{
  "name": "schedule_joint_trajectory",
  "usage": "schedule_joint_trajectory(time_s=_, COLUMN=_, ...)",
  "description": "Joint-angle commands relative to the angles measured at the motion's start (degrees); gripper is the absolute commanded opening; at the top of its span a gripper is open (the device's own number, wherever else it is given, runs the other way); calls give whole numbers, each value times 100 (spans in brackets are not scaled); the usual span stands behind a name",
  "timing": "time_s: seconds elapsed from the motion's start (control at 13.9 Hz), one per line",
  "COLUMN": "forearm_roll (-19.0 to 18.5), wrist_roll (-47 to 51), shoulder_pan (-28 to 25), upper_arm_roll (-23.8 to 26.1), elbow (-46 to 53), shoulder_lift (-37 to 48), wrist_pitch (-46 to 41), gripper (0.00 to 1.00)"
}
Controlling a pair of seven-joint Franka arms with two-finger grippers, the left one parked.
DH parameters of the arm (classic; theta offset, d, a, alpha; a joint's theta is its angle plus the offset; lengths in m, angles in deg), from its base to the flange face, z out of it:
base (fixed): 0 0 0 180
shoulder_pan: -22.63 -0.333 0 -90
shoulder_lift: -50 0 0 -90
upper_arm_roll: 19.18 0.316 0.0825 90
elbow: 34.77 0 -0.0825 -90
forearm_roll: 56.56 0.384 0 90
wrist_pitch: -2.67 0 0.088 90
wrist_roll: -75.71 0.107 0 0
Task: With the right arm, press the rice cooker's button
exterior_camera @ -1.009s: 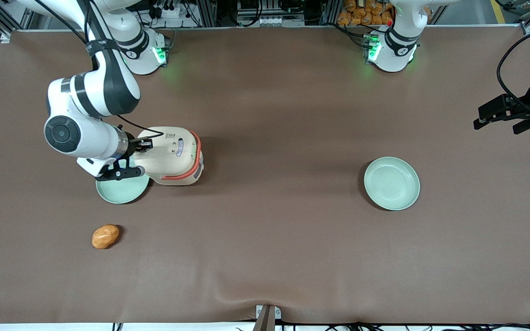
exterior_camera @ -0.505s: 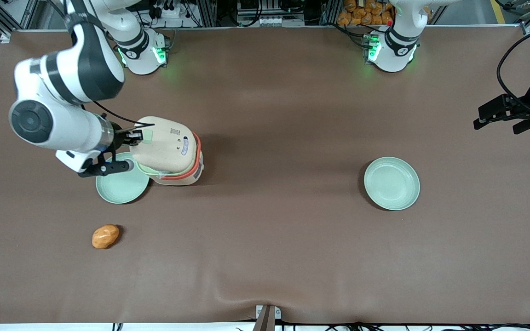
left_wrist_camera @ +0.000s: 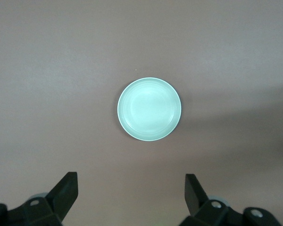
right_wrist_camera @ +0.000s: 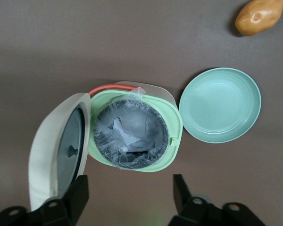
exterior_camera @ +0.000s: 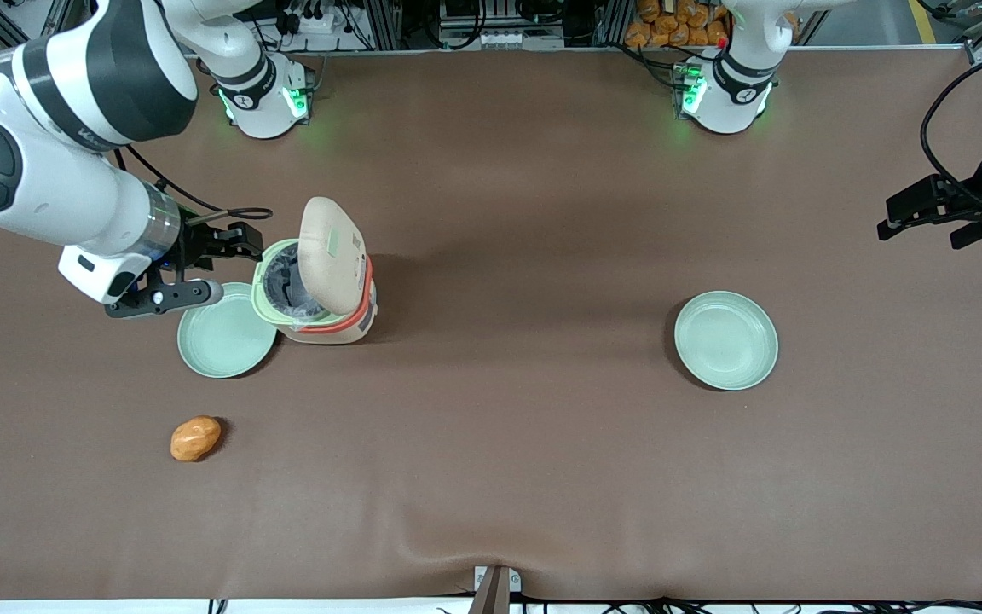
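The rice cooker (exterior_camera: 316, 298) stands with its cream lid (exterior_camera: 331, 256) swung up, so the pale green inner rim and the plastic-lined pot show. The button (exterior_camera: 341, 241) shows as a pale green patch on the raised lid's outer face. The right arm (exterior_camera: 56, 179) holds its gripper (exterior_camera: 242, 240) open and empty beside the cooker's rim, toward the working arm's end, touching nothing. In the right wrist view the open cooker (right_wrist_camera: 132, 129) lies below the gripper (right_wrist_camera: 129, 188), with the lid (right_wrist_camera: 56, 146) tilted up beside one finger.
A pale green plate (exterior_camera: 227, 337) lies against the cooker, nearer the front camera, and shows in the right wrist view (right_wrist_camera: 220, 104). A potato-like orange lump (exterior_camera: 195, 437) lies nearer still. Another green plate (exterior_camera: 725, 339) lies toward the parked arm's end.
The lid, shut a second ago with the gripper on it, has sprung fully open. The gripper has pulled back off the cooker toward the working arm's end and risen.
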Motion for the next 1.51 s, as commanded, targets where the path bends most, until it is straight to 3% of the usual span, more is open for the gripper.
schedule_joint_trajectory(time_s=0.0, forearm_roll=26, wrist_roll=49, shoulder_pan=-46, upper_arm_roll=103, elbow=247, shoulder_lift=-19, wrist_pitch=-31, gripper=100)
schedule_joint_trajectory(time_s=0.22, forearm_roll=-97, wrist_roll=5, shoulder_pan=33, upper_arm_roll=103, elbow=704, shoulder_lift=25, wrist_pitch=-66, gripper=100)
schedule_joint_trajectory(time_s=0.58, forearm_roll=-484, wrist_roll=-135, shoulder_pan=700, upper_arm_roll=86, elbow=767, shoulder_lift=429, wrist_pitch=-75, gripper=100)
schedule_joint_trajectory(time_s=0.72, forearm_roll=-615, wrist_roll=-616, shoulder_pan=955, upper_arm_roll=51, elbow=741, shoulder_lift=499, wrist_pitch=-136, gripper=100)
schedule_joint_trajectory(time_s=1.44, forearm_roll=-634, wrist_roll=-777, shoulder_pan=1325, upper_arm_roll=-125, elbow=609, shoulder_lift=535, wrist_pitch=-347, gripper=100)
